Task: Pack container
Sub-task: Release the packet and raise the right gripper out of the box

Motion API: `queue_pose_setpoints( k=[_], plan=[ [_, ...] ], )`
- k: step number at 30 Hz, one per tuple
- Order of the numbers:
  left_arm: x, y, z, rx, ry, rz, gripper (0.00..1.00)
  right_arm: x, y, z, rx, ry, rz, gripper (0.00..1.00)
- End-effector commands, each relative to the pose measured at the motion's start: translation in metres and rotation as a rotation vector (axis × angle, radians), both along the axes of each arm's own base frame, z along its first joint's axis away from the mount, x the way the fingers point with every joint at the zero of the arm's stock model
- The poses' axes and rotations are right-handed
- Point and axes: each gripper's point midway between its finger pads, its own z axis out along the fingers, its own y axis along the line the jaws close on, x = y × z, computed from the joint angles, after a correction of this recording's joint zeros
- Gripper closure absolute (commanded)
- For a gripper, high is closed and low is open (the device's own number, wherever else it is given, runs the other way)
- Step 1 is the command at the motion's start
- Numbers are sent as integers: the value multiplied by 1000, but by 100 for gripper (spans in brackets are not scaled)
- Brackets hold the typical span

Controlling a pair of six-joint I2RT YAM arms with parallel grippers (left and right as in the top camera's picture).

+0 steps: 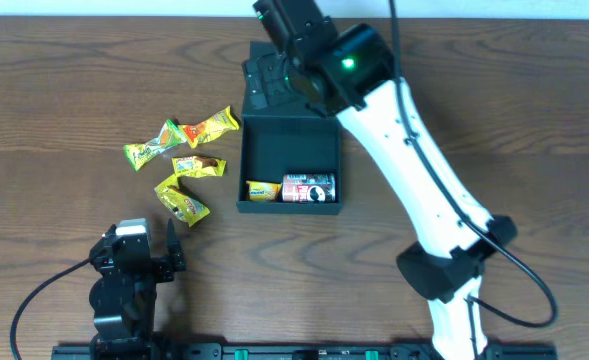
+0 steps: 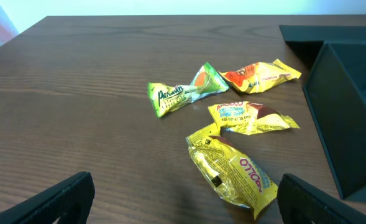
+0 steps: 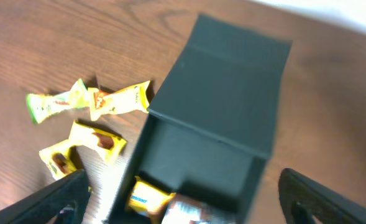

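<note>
Overhead: the container (image 1: 289,140) stands open at mid-desk (image 1: 54,80), its flap lid (image 1: 269,80) laid back on the far side. A yellow packet (image 1: 264,190) and a red can (image 1: 309,188) lie along its near wall. Four snack packets (image 1: 196,165) are scattered just to its left (none touching it). Left wrist: the left claw (image 2: 186,202) is spread wide, holding nothing, facing the nearest packet (image 2: 232,177). Right wrist: the right claw (image 3: 189,196) is likewise wide apart and empty, above the container
</note>
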Motion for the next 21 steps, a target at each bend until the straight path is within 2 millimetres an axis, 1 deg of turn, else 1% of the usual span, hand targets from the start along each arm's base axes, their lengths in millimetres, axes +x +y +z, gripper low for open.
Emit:
queue_pose_setpoints(
  k=[1,4,6,8,10,12,13,14,17,18,21],
  plan=[
    [-1,1,-9,-15,17,12,5,5,-16,28,-124,-136,157,1],
    [-1,1,-9,-15,17,12,5,14,-22,61,-127,-264,201,1],
    [-1,1,-9,-15,17,12,5,24,-17,86,-100,-371,212,1],
    [-1,1,-9,-15,17,12,5,32,-12,100,-74,-436,208,1],
    [-1,1,-9,-15,17,12,5,32,-11,101,-70,-438,207,1],
    [-1,1,-9,-15,17,12,5,25,-17,92,-94,-391,213,1],
    [-1,1,-9,-15,17,12,5,17,-23,89,-108,-366,216,1],
    [-1,1,-9,-15,17,12,5,12,-27,92,-107,-367,215,1],
    [-1,1,-9,-15,17,12,5,-1,-46,108,-91,-403,192,1],
    [-1,1,-9,-15,17,12,5,-8,-57,112,-82,-415,181,1],
    [-1,1,-9,-15,17,12,5,-22,-75,101,-86,-411,166,1]
  ],
)
